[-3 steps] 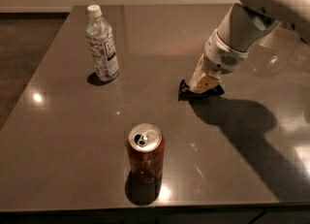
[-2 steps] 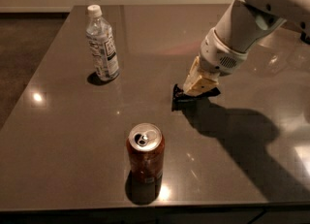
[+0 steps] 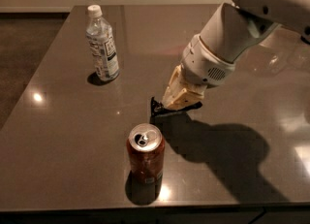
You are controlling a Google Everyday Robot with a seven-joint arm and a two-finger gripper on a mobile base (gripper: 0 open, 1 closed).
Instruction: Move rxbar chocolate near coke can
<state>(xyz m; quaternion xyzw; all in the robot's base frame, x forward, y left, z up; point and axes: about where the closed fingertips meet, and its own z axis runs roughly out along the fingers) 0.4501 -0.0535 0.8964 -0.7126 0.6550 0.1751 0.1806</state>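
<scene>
The coke can point(image 3: 145, 159) stands upright near the table's front edge, red-brown with a silver top. The rxbar chocolate point(image 3: 159, 108) is a flat black wrapper just behind and to the right of the can; only its left end and lower edge show. My gripper point(image 3: 175, 100) comes down from the upper right on a white arm, and its tan fingers point(image 3: 180, 95) are shut on the bar, holding it several centimetres above the table top. A short gap separates the bar from the can.
A clear plastic water bottle point(image 3: 102, 43) with a white cap stands at the back left. The dark glossy table point(image 3: 63, 136) has its front edge just below the can and its left edge by the floor. The arm's shadow lies at the right.
The gripper has carried the rxbar chocolate left and toward the front, closer to the coke can. The can and bottle have not moved.
</scene>
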